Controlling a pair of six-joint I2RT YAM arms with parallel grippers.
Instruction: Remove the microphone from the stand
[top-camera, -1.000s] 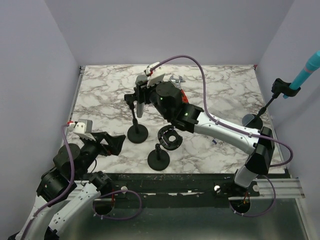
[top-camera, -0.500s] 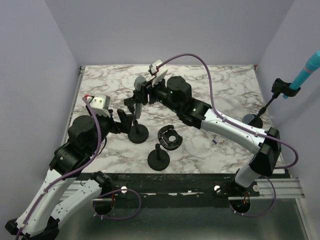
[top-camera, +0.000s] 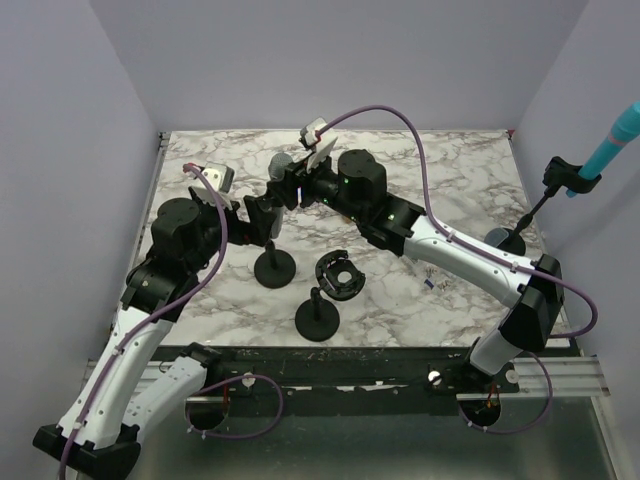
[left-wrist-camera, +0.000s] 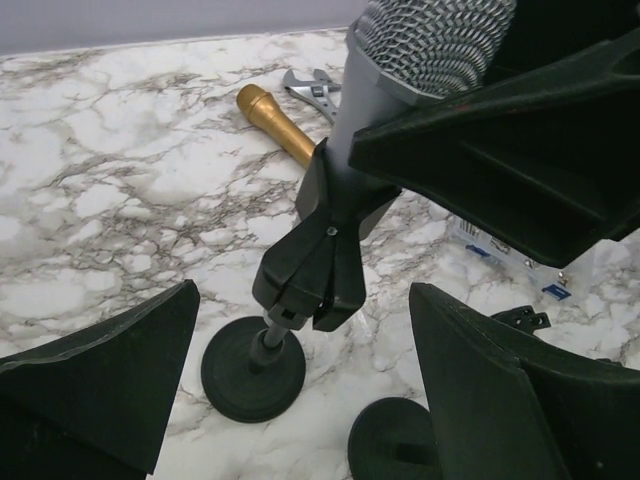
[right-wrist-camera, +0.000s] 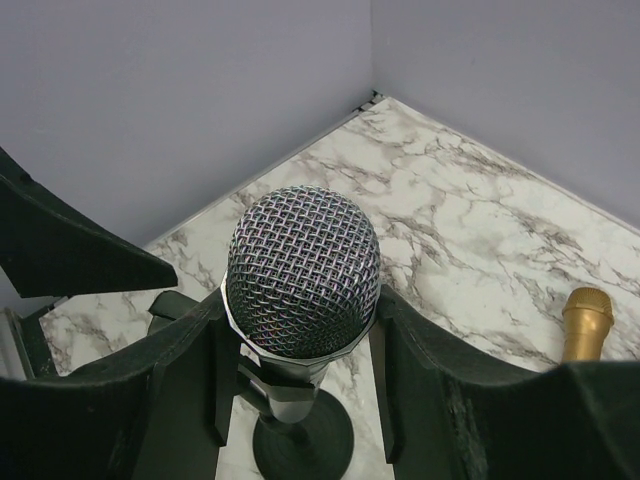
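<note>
We see a marble-patterned table (top-camera: 450, 190), white with grey veins, walled in by plain lilac panels. Near its middle a microphone (top-camera: 281, 168) sits in the clip of a short black stand (top-camera: 274, 266), tilted with its head up and toward the back. Its head is a rounded ball of fine silver wire mesh (right-wrist-camera: 302, 270) and its barrel is smooth matte grey (left-wrist-camera: 362, 105). The stand has a flat round base (left-wrist-camera: 252, 370), a thin post and a blocky black plastic clip (left-wrist-camera: 318, 262) that holds the barrel's lower end.

The right tool (right-wrist-camera: 300, 312) is closed on the barrel just under the mesh head, one matte black finger (right-wrist-camera: 160, 390) on each side. The left tool (left-wrist-camera: 300, 300) is wide open, its wedge-shaped black fingers (left-wrist-camera: 105, 365) flanking the clip without touching it.

Behind the stand lie a gold metallic microphone (left-wrist-camera: 274, 124) and a silvery wrench (left-wrist-camera: 310, 86). A second black stand (top-camera: 318, 318) stands nearer the arms, with a round black ring-shaped part (top-camera: 338, 272) beside it. At the far right a teal microphone (top-camera: 616, 133) rests in another stand. A small pale object with blue print (left-wrist-camera: 482, 240) lies on the table; we cannot read its lettering.
</note>
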